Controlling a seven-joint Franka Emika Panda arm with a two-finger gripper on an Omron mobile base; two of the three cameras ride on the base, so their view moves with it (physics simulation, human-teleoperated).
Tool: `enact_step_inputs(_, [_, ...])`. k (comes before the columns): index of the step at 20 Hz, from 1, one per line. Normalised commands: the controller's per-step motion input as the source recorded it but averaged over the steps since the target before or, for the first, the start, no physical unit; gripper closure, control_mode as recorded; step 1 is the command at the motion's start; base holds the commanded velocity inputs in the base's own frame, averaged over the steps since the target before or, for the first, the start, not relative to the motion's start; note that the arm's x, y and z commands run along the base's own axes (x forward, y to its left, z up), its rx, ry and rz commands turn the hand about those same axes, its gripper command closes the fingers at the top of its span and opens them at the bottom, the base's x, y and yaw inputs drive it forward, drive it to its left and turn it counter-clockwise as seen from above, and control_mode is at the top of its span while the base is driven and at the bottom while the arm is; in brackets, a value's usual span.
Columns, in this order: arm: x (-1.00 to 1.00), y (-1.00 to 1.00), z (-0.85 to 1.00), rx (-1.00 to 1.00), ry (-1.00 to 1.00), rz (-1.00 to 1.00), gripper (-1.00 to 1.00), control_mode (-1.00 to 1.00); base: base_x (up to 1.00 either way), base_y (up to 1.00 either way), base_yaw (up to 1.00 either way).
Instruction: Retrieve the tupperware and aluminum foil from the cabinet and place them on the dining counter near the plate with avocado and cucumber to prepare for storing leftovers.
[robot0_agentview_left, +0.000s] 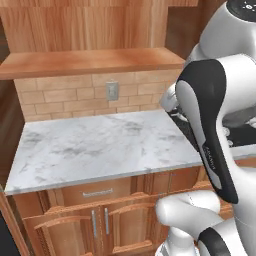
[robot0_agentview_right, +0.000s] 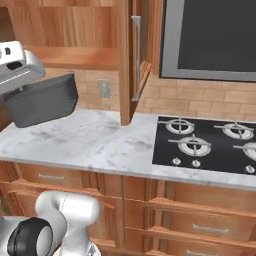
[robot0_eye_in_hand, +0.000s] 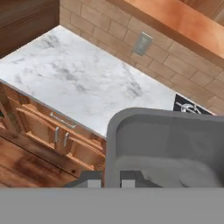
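Much of the arm (robot0_agentview_left: 215, 135) blocks the right side of the left base view, white shells with a black stripe hiding the stove behind it. Marble worktop (robot0_agentview_left: 95, 145), white-grey and veined, flat slab, runs under tan brick wall (robot0_agentview_left: 60, 97) with a small grey outlet plate (robot0_agentview_left: 112, 90). Cabinet (robot0_agentview_left: 90, 30) above: warm brown vertical planks at the back, plain thick shelf board, upper part cut off by the frame edge; its open door (robot0_agentview_right: 131, 60) seen edge-on in the right base view, with a long metal handle. Black stove (robot0_agentview_right: 207, 142) with round burners and knobs sits flush in the marble, cut off at right; a dark screen-like panel in a grey frame (robot0_agentview_right: 210, 37) above it. Panelled base cabinets (robot0_agentview_left: 95, 220) with slim metal handles, below. Tupperware (robot0_agentview_right: 42, 101): dark grey tub, smooth plastic, flared rim, held tilted in the air in front of the worktop, clear of the surface. In the hand view its open inside (robot0_eye_in_hand: 170, 148) spreads across the lower right, right side cut off. Gripper (robot0_eye_in_hand: 110, 183) clamped on the tub's near wall, fingertips mostly hidden at the bottom edge; grip contact itself hard to make out.
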Motion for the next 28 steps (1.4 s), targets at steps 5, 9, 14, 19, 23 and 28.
enact_step_inputs(5, [0.0, 0.0, 0.0, 0.0, 0.0, 0.0, 1.0, 1.0, -1.0, -0.19, -0.11])
enact_step_inputs(9, [0.0, 0.0, 0.0, 0.0, 0.0, 0.0, 1.0, 1.0, -0.82, -0.74, -0.47])
enact_step_inputs(14, [0.0, 0.0, 0.0, 0.0, 0.0, 0.0, 1.0, 1.0, -0.06, -0.87, -0.66])
enact_step_inputs(19, [0.0, 0.0, 0.0, 0.0, 0.0, 0.0, 1.0, 1.0, 0.01, -0.87, -0.72])
enact_step_inputs(23, [0.0, 0.0, 0.0, 0.0, 0.0, 0.0, 1.0, 1.0, 0.05, -0.71, -0.76])
enact_step_inputs(28, [0.0, 0.0, 0.0, 0.0, 0.0, 0.0, 1.0, 1.0, 0.11, -0.62, -0.74])
